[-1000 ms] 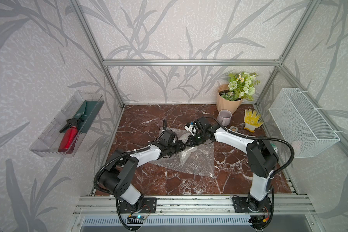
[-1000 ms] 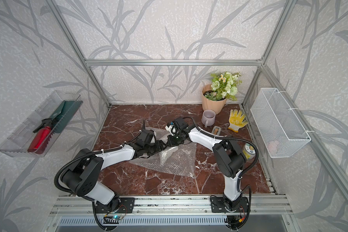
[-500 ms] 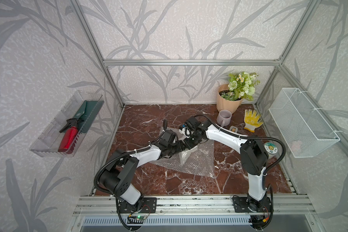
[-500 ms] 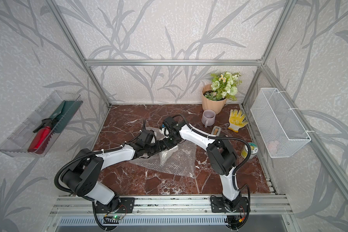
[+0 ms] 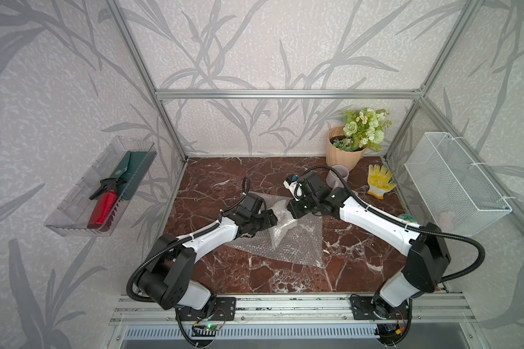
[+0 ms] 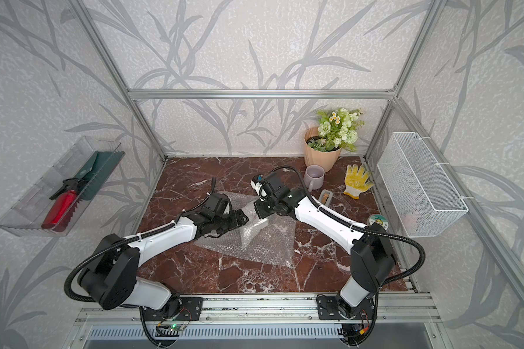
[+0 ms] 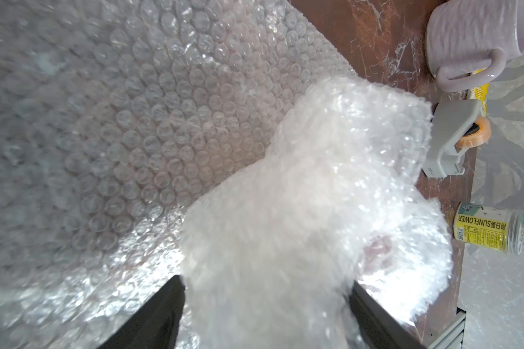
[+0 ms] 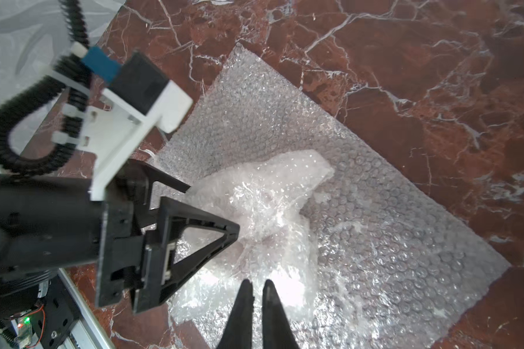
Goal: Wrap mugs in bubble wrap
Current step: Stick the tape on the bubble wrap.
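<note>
**Mug bundle of crumpled clear bubble wrap (image 8: 263, 211) formed; pale lilac ceramic mug (image 6: 314, 176) waits bare**

Roughly half the packing looks done. Well away from the ribbed peach flowerpot (image 6: 319, 157), toward the robot's bases, the bundle sits on a flat square sheet of clear bubble wrap (image 8: 390, 241) spread over the red-brown marble tabletop (image 8: 436, 75). A reddish patch shows faintly through the plastic in the left wrist view, hinting at a mug inside; the mug itself is hidden. The left gripper (image 8: 214, 208) has its black jaws spread wide on either side of the bundle; whether they press it or merely flank it cannot be told. The right gripper (image 8: 257, 284) is poised at the bundle's edge, fingers drawn almost together, nothing seen pinched between them. No tape shows on the loose folds. The lilac mug stands upright just beside the flowerpot, on its robot-facing side, uncovered; a grey tape dispenser (image 6: 325, 198) lies near the pot too. Left to do, by this view: secure the bundle, then wrap the lilac mug.
</note>
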Tool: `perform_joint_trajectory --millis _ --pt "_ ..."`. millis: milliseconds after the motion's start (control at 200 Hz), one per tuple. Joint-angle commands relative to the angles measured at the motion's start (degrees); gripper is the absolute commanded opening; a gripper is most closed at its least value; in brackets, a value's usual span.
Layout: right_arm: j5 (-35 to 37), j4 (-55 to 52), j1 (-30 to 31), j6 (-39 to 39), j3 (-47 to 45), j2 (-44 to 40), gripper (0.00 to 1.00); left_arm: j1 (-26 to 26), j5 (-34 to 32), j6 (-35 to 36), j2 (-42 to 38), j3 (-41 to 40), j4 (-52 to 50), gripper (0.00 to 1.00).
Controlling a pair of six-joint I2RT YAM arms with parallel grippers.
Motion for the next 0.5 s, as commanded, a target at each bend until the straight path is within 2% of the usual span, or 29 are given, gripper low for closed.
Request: perform_joint_trajectory --millis 0,235,310,380,410,495 --pt "1.8 3.0 -0.5 1.7 -2.9 -2.6 0.12 -0.1 -3.6 1.4 -4.5 1.3 -6.8 0.82" --pt "-2.1 5.6 -1.0 2.6 -4.9 -2.9 0.13 -0.2 -4.1 4.3 -9.8 0.5 -7.9 0.82" --pt "-2.0 5.7 -1.1 3.3 -5.2 -2.7 0.16 -0.1 -2.8 5.7 -8.9 1.1 -5.6 0.88" --pt "-1.9 5.9 -1.1 4.0 -5.6 -2.7 0.26 -0.1 -1.9 7.0 -7.2 2.0 -3.7 0.93" --pt "-1.9 5.7 -1.1 4.1 -5.7 -2.6 0.33 -0.1 -1.8 7.7 -6.4 2.8 -3.5 0.99" --pt "-1.3 5.1 -1.0 4.3 -5.7 -2.3 0.55 -0.1 -2.5 9.3 -4.0 4.7 -3.2 0.99"
